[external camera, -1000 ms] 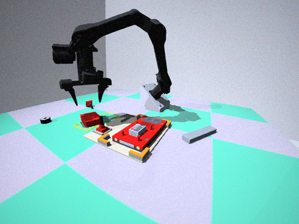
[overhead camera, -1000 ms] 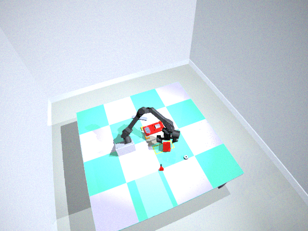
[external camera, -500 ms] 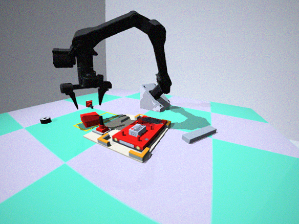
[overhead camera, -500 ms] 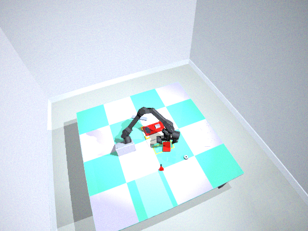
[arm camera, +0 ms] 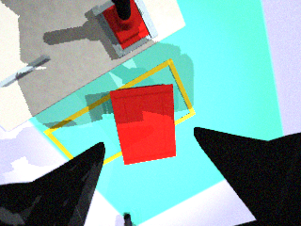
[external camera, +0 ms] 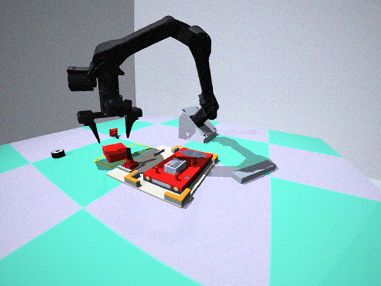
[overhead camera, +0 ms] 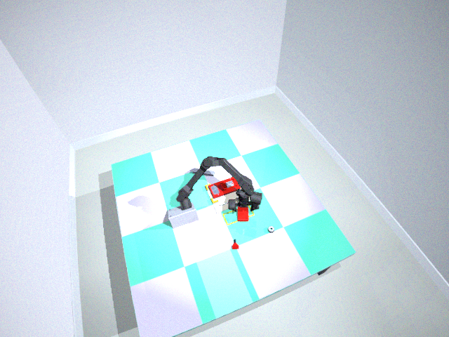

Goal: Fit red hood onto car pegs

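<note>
The red hood [overhead camera: 243,213] [external camera: 114,152] [arm camera: 145,124] lies roof up on the table, partly across a yellow outline [external camera: 137,144] [arm camera: 182,88]. Its corner holes cannot be made out. My gripper [external camera: 114,140] [arm camera: 150,138] is open and empty, pointing down above the hood. In the wrist view the hood shows between and just beyond the fingertips. The red chassis [overhead camera: 217,191] [external camera: 195,171] sits in the jig [external camera: 152,192] with orange corner blocks. The grey engine block [external camera: 174,166] is on its deck, with short red pegs around it; not all pegs show clearly.
A red part with a black post [external camera: 128,156] [arm camera: 123,11] stands in a holder at the jig's end, close to the hood. Another red part with a black tip [overhead camera: 235,245] [external camera: 113,132] and a small wheel [overhead camera: 271,227] [external camera: 58,153] are on the table. A grey bar [external camera: 254,171] lies beyond the chassis.
</note>
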Controlling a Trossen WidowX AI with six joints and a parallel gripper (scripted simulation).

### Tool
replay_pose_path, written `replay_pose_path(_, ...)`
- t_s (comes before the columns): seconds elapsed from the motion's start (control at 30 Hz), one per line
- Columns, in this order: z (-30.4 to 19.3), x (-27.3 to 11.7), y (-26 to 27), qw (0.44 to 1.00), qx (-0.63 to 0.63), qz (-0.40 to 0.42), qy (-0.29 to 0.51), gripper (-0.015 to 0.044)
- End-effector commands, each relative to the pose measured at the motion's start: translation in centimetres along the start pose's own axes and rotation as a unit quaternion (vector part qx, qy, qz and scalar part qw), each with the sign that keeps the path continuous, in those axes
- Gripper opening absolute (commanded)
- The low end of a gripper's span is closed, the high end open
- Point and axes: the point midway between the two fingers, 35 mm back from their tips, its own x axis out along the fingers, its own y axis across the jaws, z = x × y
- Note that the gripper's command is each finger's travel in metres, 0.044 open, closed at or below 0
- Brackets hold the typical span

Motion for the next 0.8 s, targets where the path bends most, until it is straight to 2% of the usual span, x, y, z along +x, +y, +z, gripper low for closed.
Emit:
replay_pose_path(0.0,0.0,0.3,0.0,1.000,0.002,0.000,-0.002,0.0440)
replay_pose_path(0.77,0.0,2.3,0.1,1.000,0.002,0.000,-0.003,0.0440)
